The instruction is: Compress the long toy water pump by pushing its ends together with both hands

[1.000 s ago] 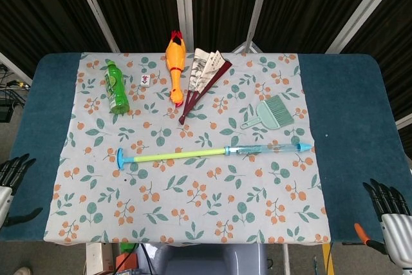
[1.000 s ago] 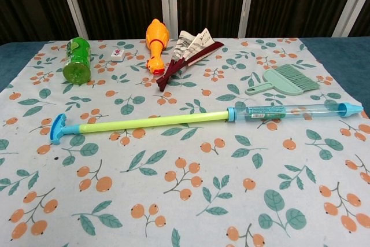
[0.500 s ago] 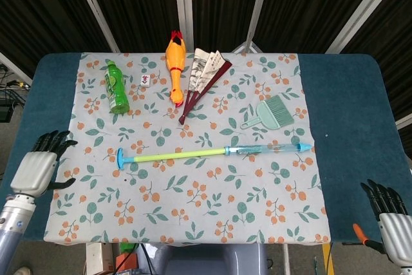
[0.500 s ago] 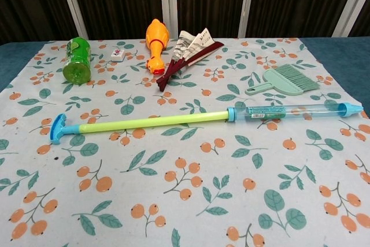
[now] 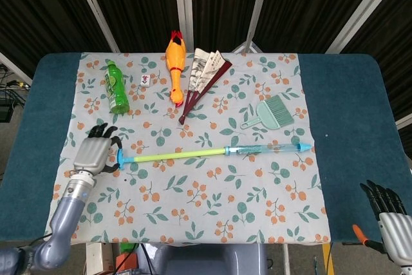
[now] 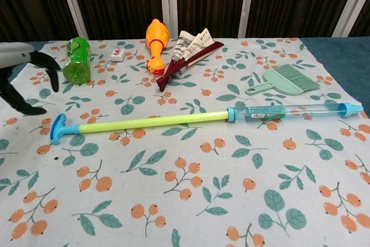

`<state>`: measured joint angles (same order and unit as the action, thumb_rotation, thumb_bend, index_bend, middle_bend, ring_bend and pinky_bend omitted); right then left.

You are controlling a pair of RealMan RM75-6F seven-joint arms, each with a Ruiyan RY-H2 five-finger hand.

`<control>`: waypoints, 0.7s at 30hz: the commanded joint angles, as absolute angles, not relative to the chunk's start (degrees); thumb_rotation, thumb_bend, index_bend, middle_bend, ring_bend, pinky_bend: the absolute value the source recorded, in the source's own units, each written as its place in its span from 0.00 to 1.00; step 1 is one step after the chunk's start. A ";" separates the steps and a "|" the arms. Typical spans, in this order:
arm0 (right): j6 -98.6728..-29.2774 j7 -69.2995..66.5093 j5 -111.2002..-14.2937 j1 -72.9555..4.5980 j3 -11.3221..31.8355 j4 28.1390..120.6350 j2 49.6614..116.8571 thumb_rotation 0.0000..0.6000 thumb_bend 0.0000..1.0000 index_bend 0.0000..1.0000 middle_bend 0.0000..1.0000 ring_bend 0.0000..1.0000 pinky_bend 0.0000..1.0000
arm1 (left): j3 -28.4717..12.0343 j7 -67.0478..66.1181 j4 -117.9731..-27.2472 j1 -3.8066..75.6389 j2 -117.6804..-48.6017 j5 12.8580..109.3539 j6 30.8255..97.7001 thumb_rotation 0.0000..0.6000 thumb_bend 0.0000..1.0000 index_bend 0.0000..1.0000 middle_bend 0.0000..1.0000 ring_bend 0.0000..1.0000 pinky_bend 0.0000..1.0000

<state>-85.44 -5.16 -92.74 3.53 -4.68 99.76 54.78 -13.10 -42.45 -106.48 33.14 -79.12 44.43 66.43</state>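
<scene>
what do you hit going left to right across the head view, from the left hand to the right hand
left hand → green bottle → small tile → rubber chicken → folded fan → hand brush → right hand. The toy water pump spans much of the width, so it is left out.

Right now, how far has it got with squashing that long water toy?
Barely started. The toy water pump lies fully extended on the tablecloth. The left hand is open beside the pump's T-handle end, not gripping it. The right hand hangs off the table's near edge, far from the nozzle end. All pushing remains.
</scene>
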 commanded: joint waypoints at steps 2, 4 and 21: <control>-85.00 -5.64 -92.64 3.35 -4.80 99.78 54.59 1.00 0.33 0.00 0.00 0.00 0.00 | -14.04 -47.35 -102.99 37.76 -84.95 38.37 68.44 1.00 0.36 0.43 0.12 0.00 0.05; -84.90 -5.91 -92.55 3.30 -4.80 99.81 54.52 1.00 0.33 0.00 0.00 0.00 0.00 | -14.17 -48.45 -101.92 38.88 -86.50 37.08 69.15 1.00 0.36 0.43 0.12 0.00 0.05; -84.70 -7.20 -92.52 3.16 -4.98 99.97 54.23 1.00 0.33 0.00 0.00 0.00 0.00 | -11.91 -51.10 -96.33 42.16 -91.68 32.55 71.40 1.00 0.42 0.45 0.13 0.00 0.05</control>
<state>-84.71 -7.20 -92.51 3.16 -4.98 99.97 54.23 -12.02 -51.16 -96.42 42.14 -91.58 32.59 71.36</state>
